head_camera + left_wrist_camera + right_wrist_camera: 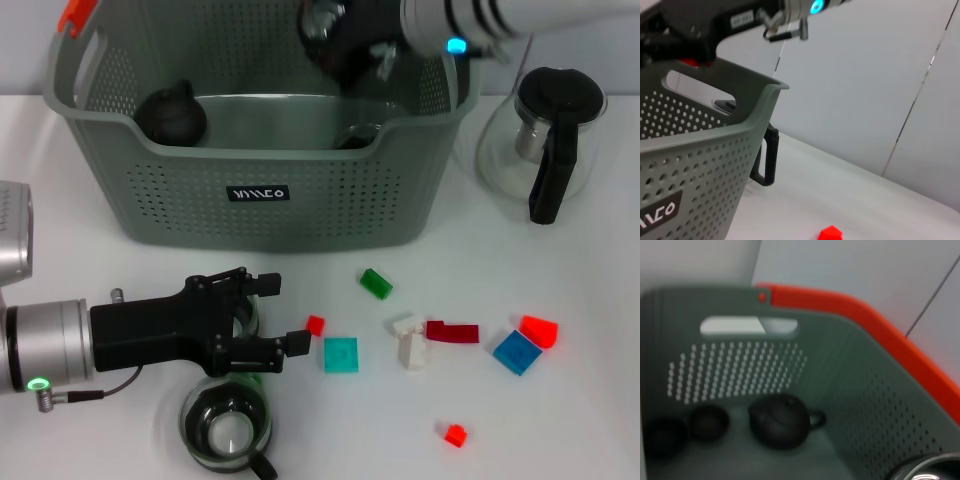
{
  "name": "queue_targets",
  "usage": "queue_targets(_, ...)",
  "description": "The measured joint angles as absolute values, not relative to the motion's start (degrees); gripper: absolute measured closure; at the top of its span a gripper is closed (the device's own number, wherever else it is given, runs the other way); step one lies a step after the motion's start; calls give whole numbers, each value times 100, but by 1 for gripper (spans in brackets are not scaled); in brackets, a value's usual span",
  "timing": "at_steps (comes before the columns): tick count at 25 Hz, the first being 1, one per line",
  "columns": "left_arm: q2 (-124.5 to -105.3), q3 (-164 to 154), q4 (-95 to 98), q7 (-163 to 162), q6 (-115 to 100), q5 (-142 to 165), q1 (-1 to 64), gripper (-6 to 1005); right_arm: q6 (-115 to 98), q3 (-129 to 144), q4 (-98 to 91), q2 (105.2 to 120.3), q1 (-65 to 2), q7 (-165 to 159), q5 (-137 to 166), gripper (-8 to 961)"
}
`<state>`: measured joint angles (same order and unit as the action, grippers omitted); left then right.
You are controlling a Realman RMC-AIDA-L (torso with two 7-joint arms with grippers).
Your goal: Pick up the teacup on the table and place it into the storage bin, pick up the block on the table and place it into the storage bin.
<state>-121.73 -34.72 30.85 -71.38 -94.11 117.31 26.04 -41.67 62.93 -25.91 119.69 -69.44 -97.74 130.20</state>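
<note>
Two grippers are mine. My left gripper [283, 314] lies low over the table at about 8 o'clock in the head view, its fingers [268, 284] spread apart and clamped on nothing. A small red block [315, 325] sits just beside the nearer fingertip, at its 3 o'clock. The glass teacup [226, 430] stands upright on the table close under that arm, at 7 o'clock.

The storage bin [250, 210] fills the 12 o'clock part of the table. My right gripper [350, 45] hangs over the bin's far right corner – it grips a glass teacup. Inside the bin a black teapot [782, 420] rests near the left end wall, with two small dark cups [710, 422] beside it.

More blocks lie scattered toward 4 o'clock: green [376, 284], teal [341, 354], white [408, 340], dark red [452, 331], blue [517, 352], orange-red [539, 330]. A glass pitcher [545, 140] with a black handle stands at 2 o'clock, just beside the bin.
</note>
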Motion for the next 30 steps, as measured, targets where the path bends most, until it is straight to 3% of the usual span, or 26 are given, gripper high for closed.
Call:
queue_targets(3, -12173, -3472, 3084, -7130, -9393, 11726, 2602, 68, -3954, 6510, -2445, 12021, -6883, -9735, 13036, 888)
queue_targets(25, -12173, -3472, 3085, -7156, -9324, 11680, 2619, 71, -4151, 6600, -2707, 11997, -6642, -9990, 13262, 879)
queue_targets(30, -12173, -3472, 3084, -7165, -9324, 11680, 2620, 72, -4455, 6615, -3395, 12004, -6423, -10224, 13359, 649)
